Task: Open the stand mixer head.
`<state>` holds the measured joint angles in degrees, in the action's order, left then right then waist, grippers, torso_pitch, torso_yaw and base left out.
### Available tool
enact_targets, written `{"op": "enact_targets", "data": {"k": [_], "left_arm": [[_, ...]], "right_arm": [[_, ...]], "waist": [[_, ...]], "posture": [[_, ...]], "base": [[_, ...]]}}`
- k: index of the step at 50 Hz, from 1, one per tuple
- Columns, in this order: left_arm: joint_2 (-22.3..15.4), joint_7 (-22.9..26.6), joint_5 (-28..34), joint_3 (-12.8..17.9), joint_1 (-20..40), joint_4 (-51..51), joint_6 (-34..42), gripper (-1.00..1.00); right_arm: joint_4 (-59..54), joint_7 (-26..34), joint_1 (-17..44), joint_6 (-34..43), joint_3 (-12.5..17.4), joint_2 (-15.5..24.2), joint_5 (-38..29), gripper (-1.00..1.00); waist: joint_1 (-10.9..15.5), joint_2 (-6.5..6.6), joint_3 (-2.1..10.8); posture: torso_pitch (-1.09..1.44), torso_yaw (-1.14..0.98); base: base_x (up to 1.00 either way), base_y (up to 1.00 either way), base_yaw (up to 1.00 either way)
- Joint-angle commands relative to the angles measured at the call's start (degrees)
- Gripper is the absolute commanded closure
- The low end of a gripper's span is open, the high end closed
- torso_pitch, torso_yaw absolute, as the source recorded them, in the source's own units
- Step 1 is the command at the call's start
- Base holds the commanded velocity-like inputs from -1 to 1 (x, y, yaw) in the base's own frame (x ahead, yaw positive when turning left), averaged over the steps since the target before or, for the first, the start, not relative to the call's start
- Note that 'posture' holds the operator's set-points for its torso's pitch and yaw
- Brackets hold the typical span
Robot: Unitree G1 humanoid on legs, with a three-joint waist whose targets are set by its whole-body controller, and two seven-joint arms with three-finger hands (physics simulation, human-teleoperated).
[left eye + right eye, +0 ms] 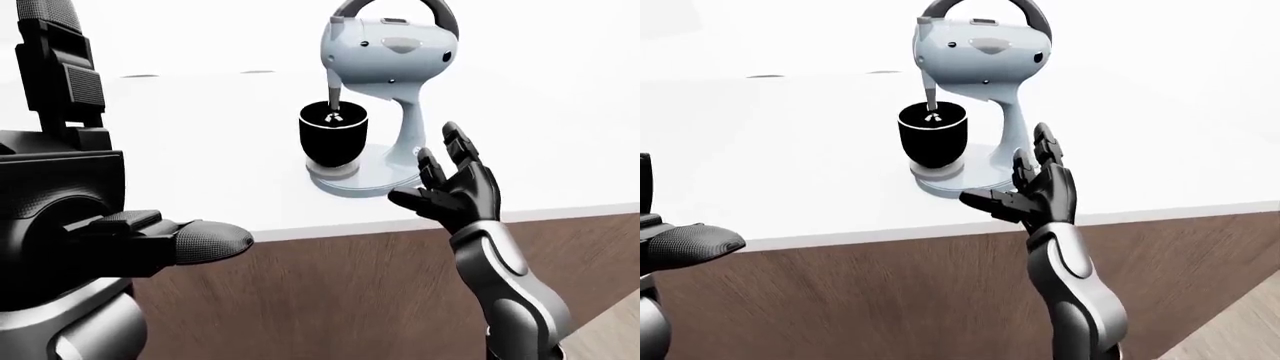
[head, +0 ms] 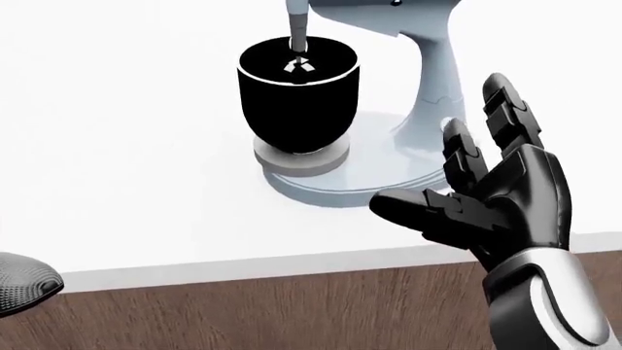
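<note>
Nearest in the left-eye view is the left hand [image 1: 110,240], a large black shape filling the left side. One finger rises straight up at the top left and a rounded fingertip juts rightward; the fingers stand apart and hold nothing.

Next comes the right hand [image 2: 496,204], raised over the bench [image 2: 117,182] edge at the right of the head view. It is spread wide, palm turned leftward toward the mixer, two fingers pointing up and the thumb reaching left. It grips nothing. In the head view its fingers overlap the mixer's base and column, but whether they touch cannot be told.

The bench is white on top with a wood-grain face [image 1: 890,300] below.

On it stands one mixer [image 1: 388,52], pale blue-grey, at the top centre of the eye views. Its round base lies flat, a slim column rises at the right, and the head sits level on top, its long axis running left to right in these views, the nose pointing left. A dark arched handle [image 1: 395,7] curves over the head.

There is one bowl [image 2: 298,98], black and upright on a grey ring on the base, under the nose. One beater shaft [image 2: 298,29] hangs straight down from the nose into it; a small white tip shows inside, and nothing else can be made out in the bowl.
</note>
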<state>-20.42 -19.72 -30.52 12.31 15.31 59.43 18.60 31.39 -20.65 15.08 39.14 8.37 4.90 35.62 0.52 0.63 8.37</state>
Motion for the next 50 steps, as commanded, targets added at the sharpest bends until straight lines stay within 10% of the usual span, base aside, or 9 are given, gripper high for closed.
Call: {"op": "enact_targets", "data": {"k": [1, 50], "left_arm": [[-0.3, 0.3, 0.4, 0.4, 0.9, 0.6, -0.8, -0.98], [0.5, 1.2, 1.3, 0.2, 0.3, 0.6, -1.0, -0.98]], "right_arm": [[1.6, 0.7, 1.4, -1.8, 0.1, 0.2, -0.1, -1.00], [-9.5, 4.0, 5.1, -7.7, 0.4, 1.0, -3.7, -1.00]], "waist": [[0.0, 0.08, 0.52], [0.0, 0.14, 0.64]], "posture": [[-0.19, 0.00], [-0.19, 0.00]], "base": [[0.00, 0.00, 0.00], [0.00, 0.00, 0.00]]}}
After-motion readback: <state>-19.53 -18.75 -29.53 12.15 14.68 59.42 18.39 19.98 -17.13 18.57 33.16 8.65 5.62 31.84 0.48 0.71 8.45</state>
